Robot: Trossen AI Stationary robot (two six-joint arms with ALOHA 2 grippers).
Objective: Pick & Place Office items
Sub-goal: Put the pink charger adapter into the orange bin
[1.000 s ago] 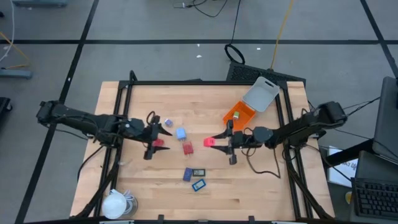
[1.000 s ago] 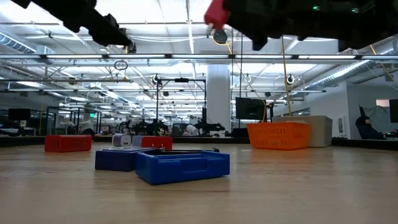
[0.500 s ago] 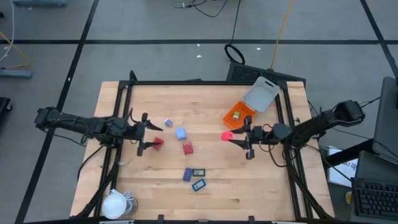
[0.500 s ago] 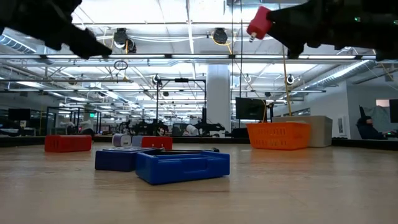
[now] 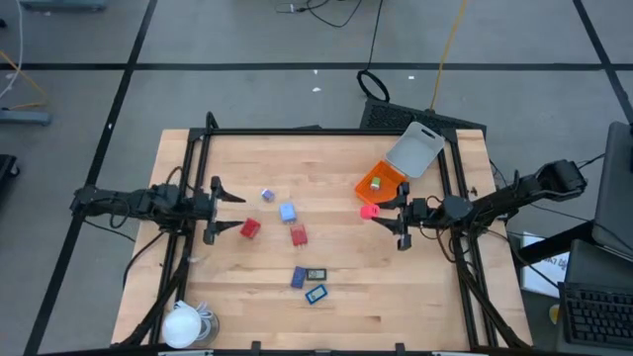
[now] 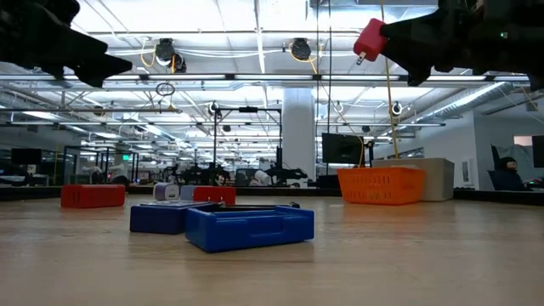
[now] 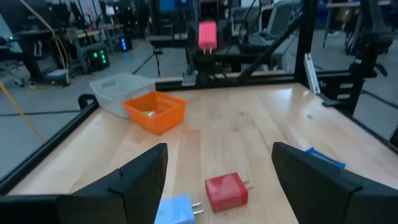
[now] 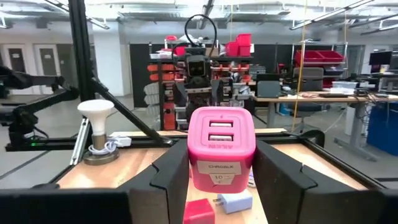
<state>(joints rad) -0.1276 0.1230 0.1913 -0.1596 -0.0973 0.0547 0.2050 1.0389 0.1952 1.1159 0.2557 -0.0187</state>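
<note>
My right gripper (image 5: 380,212) is shut on a pink-red charger block (image 8: 221,149), held high above the table just near of the orange tray (image 5: 381,181); the block also shows in the low view (image 6: 371,40). My left gripper (image 5: 233,212) is open and empty at the table's left, its fingers pointing at a red block (image 5: 249,228) that lies on the wood; this block is out of the left wrist view (image 7: 226,190). A purple cube (image 5: 267,196), a pale blue block (image 5: 288,212), a second red block (image 5: 299,235) and blue and dark flat pieces (image 5: 309,283) lie mid-table. My right gripper pinches the pink-red block by its two opposite sides (image 8: 191,155) between the two fingers. The fingers lie level and come from the table's right, pointing left. The block is lifted clear of the table, its face with two slots turned back toward the wrist.
A grey bin stands against the orange tray's far side. A white round lump with a cord (image 5: 183,323) sits at the near left corner. Black frame rails (image 5: 198,148) run along the table's edges. Bare wood lies between the items and the tray.
My right gripper has carried the pink-red block toward the table's right edge, to just beside the orange tray, still lifted clear. My left gripper has drawn back toward the table's left edge, away from the red block, which stays on the table.
</note>
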